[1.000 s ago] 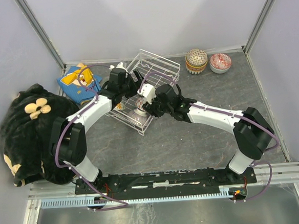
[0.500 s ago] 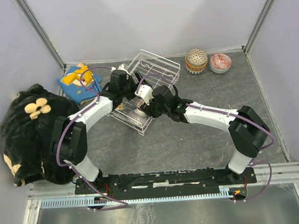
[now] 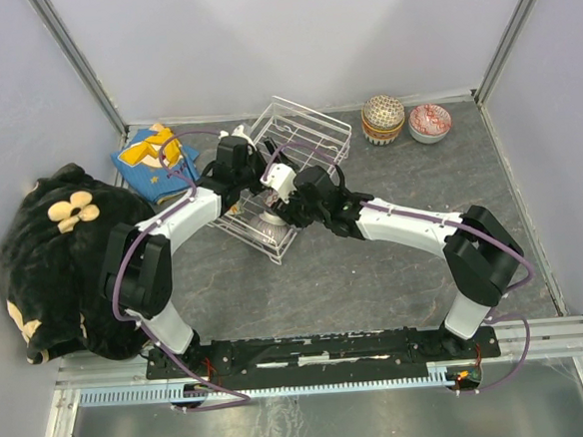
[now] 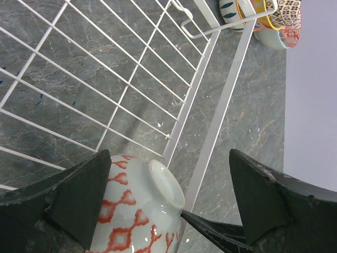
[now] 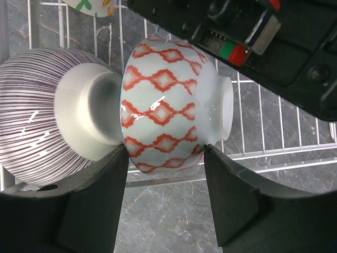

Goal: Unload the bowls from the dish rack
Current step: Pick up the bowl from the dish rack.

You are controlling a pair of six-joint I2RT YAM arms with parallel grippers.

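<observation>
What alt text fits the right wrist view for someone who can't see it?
The right gripper clasps the red-diamond bowl, which lies on its side in the dish rack, its rim over the foot of a dark-striped bowl.

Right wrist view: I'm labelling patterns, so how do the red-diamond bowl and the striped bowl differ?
The red-diamond bowl wears an orange-red diamond lattice; the striped bowl has thin dark lines. The red-diamond bowl lies between the fingers of the right hand; the striped bowl sits outside them. Both lie on their sides in the dish rack, white feet toward the picture's right.
</observation>
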